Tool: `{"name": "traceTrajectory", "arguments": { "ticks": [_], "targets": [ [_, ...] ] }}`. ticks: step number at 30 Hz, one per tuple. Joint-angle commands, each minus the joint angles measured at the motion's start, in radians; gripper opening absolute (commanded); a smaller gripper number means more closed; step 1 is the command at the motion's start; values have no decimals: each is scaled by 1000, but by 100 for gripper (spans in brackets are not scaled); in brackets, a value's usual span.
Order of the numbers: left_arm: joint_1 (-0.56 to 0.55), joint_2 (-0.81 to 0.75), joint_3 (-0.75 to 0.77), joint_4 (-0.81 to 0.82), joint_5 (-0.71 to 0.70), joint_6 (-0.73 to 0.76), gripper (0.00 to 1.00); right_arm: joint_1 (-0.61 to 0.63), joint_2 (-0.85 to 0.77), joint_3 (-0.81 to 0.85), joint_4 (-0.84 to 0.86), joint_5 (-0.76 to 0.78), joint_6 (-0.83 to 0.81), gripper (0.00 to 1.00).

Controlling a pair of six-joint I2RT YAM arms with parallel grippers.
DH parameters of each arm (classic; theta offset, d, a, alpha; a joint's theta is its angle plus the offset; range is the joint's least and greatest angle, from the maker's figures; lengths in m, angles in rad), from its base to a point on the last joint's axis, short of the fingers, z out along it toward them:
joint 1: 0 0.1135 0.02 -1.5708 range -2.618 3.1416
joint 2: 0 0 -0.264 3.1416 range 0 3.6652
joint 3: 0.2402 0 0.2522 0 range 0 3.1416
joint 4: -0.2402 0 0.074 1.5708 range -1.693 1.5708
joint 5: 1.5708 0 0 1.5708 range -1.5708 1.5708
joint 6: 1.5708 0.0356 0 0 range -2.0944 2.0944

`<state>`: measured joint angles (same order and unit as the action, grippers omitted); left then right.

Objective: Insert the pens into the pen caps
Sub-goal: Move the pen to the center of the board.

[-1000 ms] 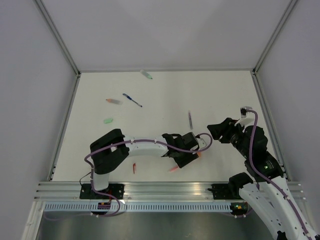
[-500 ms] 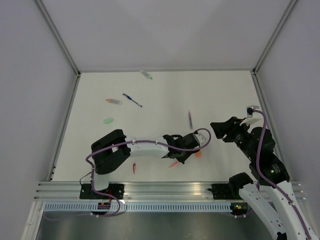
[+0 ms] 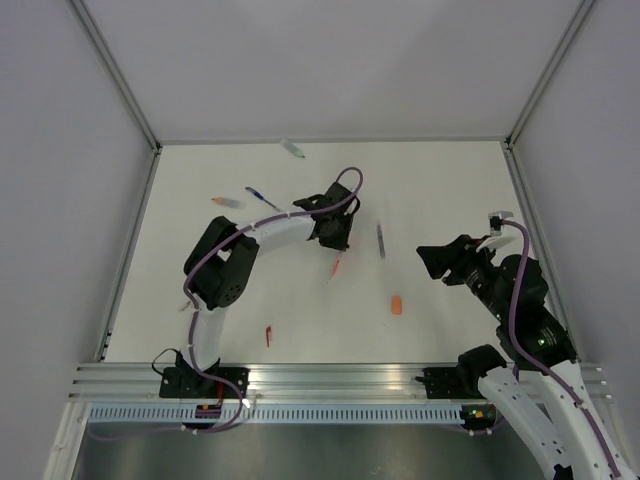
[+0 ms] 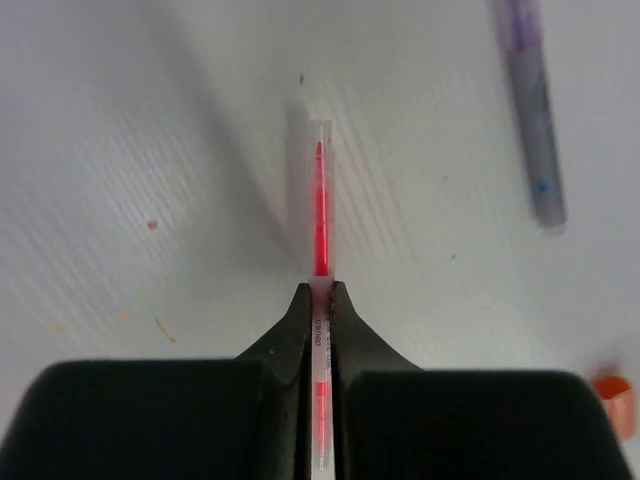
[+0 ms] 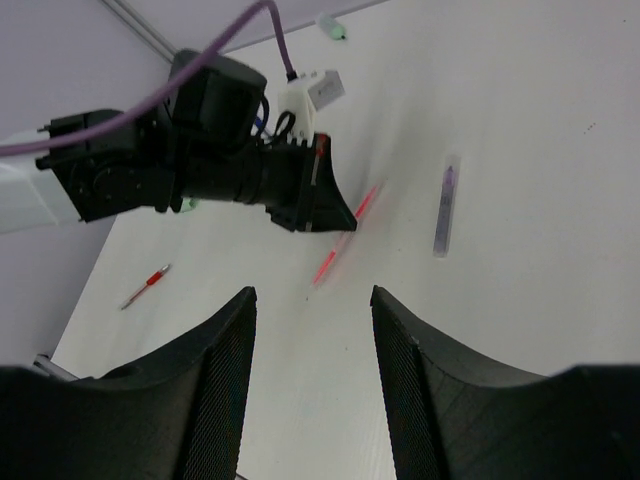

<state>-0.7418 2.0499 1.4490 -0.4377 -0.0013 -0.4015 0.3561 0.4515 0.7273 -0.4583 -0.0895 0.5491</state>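
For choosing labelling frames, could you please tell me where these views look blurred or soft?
Left wrist: the red pen in the left pincer is crisp, the grey pen soft, with a faint shadow beside the red one. Right wrist: the red pen is streaked. Top external: it looks smeared.

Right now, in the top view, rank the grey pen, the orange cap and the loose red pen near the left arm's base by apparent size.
1. grey pen, clearly the longest.
2 and 3. loose red pen and orange cap: about equal in length, the cap thicker, the pen thinner, so I won't rank them.
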Motion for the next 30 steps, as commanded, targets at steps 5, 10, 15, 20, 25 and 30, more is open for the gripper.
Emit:
{"name": "traceTrajectory", "arguments": {
  "ticks": [5, 10, 15, 20, 25, 30],
  "targets": [
    [64, 127, 243, 77, 178, -335, 2, -3, 6, -69, 93, -58, -15, 56],
    [68, 193, 283, 109, 218, -424, 2, -3, -8, -63, 95, -73, -23, 56],
    [67, 194, 219, 157, 182, -502, 2, -2, -23, -60, 84, -50, -26, 56],
    [67, 184, 160, 188, 147, -536, 11, -3, -27, -58, 79, -52, -23, 56],
    [67, 167, 128, 212, 161, -547, 38, -3, -30, -58, 81, -52, -23, 56],
    [76, 89, 122, 145, 61, -481, 47, -3, -33, -63, 78, -55, -28, 56]
  ]
}}
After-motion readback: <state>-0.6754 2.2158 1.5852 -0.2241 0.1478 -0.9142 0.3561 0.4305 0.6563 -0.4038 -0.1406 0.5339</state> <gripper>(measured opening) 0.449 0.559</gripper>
